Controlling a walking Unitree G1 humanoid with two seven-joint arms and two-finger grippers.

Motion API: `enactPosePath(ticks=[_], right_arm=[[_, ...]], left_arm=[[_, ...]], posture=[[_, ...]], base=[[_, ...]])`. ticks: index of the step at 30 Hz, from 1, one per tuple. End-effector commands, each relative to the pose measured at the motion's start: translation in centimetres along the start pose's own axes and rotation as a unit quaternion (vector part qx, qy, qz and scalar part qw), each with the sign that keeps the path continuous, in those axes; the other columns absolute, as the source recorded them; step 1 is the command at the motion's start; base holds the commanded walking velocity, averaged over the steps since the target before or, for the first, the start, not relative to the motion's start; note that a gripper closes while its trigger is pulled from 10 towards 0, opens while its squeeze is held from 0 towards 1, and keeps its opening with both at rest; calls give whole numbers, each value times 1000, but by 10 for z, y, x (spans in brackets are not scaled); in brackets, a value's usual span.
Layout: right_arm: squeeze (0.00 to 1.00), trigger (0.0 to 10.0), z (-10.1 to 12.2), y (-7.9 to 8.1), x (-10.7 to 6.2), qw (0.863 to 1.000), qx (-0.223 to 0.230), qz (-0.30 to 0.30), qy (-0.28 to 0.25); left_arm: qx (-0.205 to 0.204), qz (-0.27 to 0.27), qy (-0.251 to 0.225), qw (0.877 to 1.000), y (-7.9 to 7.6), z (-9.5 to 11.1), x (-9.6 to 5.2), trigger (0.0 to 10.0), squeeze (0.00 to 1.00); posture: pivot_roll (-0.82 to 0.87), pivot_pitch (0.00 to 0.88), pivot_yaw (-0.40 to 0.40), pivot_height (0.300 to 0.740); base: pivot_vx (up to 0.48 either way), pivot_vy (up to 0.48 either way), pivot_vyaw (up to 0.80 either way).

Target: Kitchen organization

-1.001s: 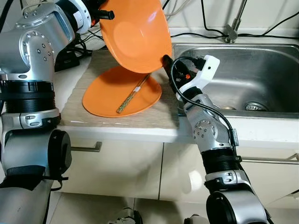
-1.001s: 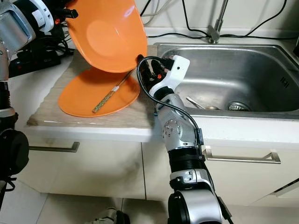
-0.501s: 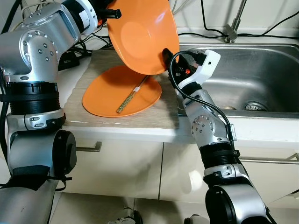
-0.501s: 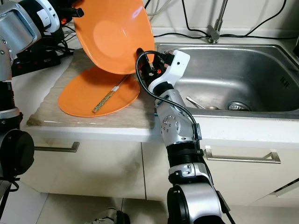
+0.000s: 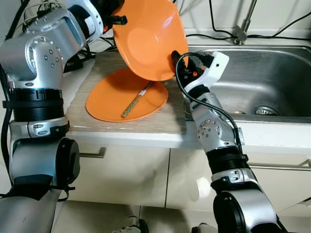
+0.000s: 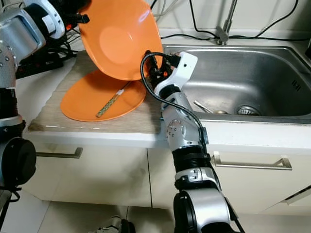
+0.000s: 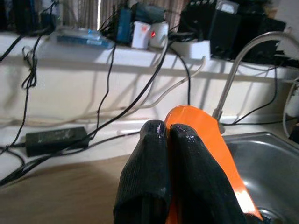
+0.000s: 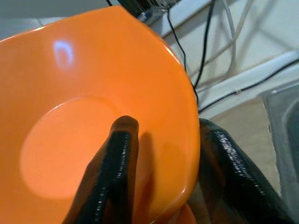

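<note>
While orange bowl (image 5: 148, 36) hangs tilted above orange plate (image 5: 127, 95) on desk (image 5: 165, 116), handover under way, by my reading. Left claw (image 7: 169, 135) pinches far rim. Right claw (image 8: 161, 154) spread, straddling near rim, one finger inside. Clamp right firmly before left lets go. Chopsticks (image 5: 137, 99) lie on plate; sink (image 5: 272, 68) beside.

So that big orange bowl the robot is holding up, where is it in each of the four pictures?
Left eye view: orange bowl top centre, tilted above the orange plate.
Right eye view: top left-centre, above the same plate.
Left wrist view: its rim, edge-on, pinched by the left gripper.
Right wrist view: its inside, the right gripper straddling the rim.
Shared landmark: the sink.
</note>
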State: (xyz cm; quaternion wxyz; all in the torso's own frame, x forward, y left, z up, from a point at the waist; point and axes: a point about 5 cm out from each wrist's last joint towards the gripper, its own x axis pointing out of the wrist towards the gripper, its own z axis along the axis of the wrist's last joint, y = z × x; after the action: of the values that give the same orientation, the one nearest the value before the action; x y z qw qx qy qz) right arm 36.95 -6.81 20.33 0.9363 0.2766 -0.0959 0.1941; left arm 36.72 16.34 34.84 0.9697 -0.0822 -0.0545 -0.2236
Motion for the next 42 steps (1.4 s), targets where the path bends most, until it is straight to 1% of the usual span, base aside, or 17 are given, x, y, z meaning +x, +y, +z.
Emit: enactPosePath(ticks=[1,2,11,16,17,18,23,27,33,35,36,42], right_arm=[[0,0,-3,14,4,1000,13,16,-4],[0,0,-4,14,4,1000,13,13,-2],[0,0,-7,13,1,1000,12,8,6],[0,0,-12,11,0,1000,12,2,16],[0,0,-12,11,0,1000,12,2,16],[0,0,-15,11,-1,1000,10,0,21],[0,0,-17,10,-3,1000,8,-3,26],[0,0,-19,9,-3,1000,8,-7,30],[0,0,-19,9,-4,1000,7,-9,29],[0,0,-19,9,-4,1000,5,-10,29],[0,0,-19,8,-4,1000,4,-10,29],[0,0,-19,8,-4,999,3,-12,31]], left_arm=[[15,7,-11,1000,3,5,-1,0,0],[16,13,-7,1000,6,0,-1,0,0],[19,21,4,1000,12,-12,0,0,0],[19,29,21,999,18,-27,1,0,0],[19,29,21,999,18,-27,1,0,0],[17,34,28,999,21,-34,2,0,0],[16,32,39,999,21,-43,3,0,0],[17,35,53,998,23,-55,4,0,0],[22,33,57,998,24,-59,4,0,0],[36,37,60,997,25,-58,5,0,0],[38,36,61,997,25,-58,5,10000,0],[47,42,61,996,27,-60,5,10000,0]], posture=[[-39,0,88,707],[-40,0,87,707],[-48,0,83,707],[-50,0,82,707],[-50,0,82,707],[-50,0,82,707],[-51,0,82,707],[-52,0,82,707],[-54,0,82,707],[-54,0,82,707],[-54,0,82,707],[-53,0,82,707]], base=[[0,0,0],[0,0,0],[0,0,0],[0,0,0],[0,0,0],[0,0,0],[0,0,0],[0,0,0],[0,0,0],[0,0,0],[0,0,0],[0,0,0]])
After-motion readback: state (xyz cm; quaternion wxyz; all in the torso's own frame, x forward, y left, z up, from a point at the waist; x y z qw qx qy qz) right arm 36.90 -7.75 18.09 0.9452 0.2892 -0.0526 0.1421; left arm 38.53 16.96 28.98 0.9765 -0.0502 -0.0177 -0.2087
